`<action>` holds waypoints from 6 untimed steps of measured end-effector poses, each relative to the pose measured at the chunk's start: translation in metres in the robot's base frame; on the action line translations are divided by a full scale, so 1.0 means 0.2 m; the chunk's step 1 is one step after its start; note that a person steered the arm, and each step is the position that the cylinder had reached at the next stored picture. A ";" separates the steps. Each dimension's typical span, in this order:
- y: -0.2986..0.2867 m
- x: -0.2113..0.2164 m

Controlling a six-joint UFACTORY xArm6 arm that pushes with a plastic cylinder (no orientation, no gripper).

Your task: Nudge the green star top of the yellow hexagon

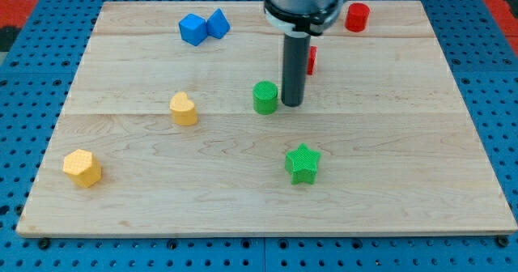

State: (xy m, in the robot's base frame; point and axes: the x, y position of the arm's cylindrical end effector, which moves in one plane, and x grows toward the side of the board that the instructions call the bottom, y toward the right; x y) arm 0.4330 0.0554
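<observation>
The green star [303, 163] lies on the wooden board, right of centre and toward the view's bottom. The yellow hexagon [82, 168] sits near the board's bottom-left corner, far to the star's left. My tip [292, 104] rests on the board just right of a green cylinder [265, 97], above the star and a little to its left, well apart from it. The rod stands upright under the arm's grey head at the view's top.
A yellow heart-shaped block [184, 108] lies left of centre. Two blue blocks [203, 27] sit together at the top left. A red cylinder [357, 17] stands at the top right. Another red block [311, 59] is partly hidden behind the rod.
</observation>
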 end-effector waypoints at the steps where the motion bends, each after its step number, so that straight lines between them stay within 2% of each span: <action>1: -0.01 0.17; 3: -0.28 -0.06; 4: -0.28 -0.05; 5: 0.14 0.17; 6: 0.44 0.43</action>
State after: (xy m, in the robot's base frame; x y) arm 0.5197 0.1439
